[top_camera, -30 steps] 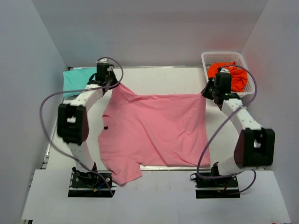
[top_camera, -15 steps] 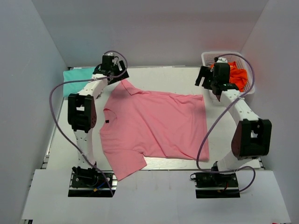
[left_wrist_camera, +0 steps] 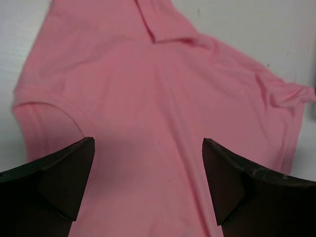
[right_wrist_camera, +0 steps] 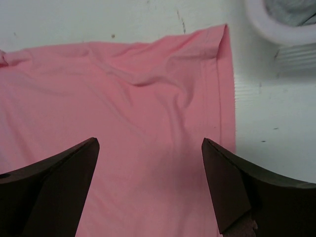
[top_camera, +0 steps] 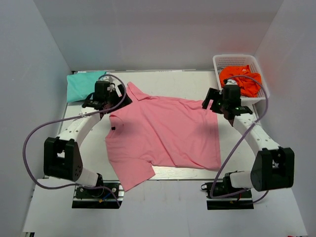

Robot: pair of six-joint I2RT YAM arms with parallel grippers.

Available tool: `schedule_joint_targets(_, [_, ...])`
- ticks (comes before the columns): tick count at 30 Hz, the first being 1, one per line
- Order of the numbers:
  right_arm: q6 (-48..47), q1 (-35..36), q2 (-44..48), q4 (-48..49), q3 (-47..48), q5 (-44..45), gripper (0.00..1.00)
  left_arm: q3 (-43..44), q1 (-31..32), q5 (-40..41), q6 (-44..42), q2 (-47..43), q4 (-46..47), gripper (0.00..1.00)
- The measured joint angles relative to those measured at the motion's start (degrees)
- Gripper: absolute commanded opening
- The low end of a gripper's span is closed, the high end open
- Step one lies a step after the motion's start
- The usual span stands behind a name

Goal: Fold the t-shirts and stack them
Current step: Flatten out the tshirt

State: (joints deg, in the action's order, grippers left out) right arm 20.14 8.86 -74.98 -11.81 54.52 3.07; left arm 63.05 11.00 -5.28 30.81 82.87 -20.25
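The pink shirt [top_camera: 163,136] is soft matte cloth, spread flat on the white table [top_camera: 173,79], with shallow wrinkles near its far edge and a stitched hem down its right side. Its long axis runs left to right (neck end left, hem right), and one sleeve pokes toward the near-left corner. The teal shirt [top_camera: 81,85] sits folded at the far left corner. A white lattice basket [top_camera: 237,58] at far right holds orange cloth [top_camera: 242,79]. The left gripper [left_wrist_camera: 148,148] and right gripper [right_wrist_camera: 148,148] both hang over the pink shirt, dark fingers spread wide, holding nothing
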Motion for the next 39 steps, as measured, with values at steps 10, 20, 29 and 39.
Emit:
schedule_joint_targets(10, [0.61, 7.23, -19.52, -2.32, 4.39, -0.48, 0.90, -3.80, 0.48, -7.43, 2.16, 14.97, 3.56, 1.00])
schedule_joint_targets(20, [4.02, 6.16, -39.95, -7.45, 25.03, 6.99, 0.90, -1.20, 0.00, -6.16, 3.80, 20.44, 3.63, 1.00])
schedule_joint_targets(29, [6.58, 2.47, -53.70, -14.51, 46.29, 14.73, 0.90, 0.33, 0.31, -0.96, 2.91, 21.33, 2.95, 1.00])
schedule_joint_targets(39, [-2.08, 1.84, -52.46, -14.47, 48.43, 11.98, 0.90, 6.05, 0.35, 6.43, -0.22, 24.55, -1.31, 1.00])
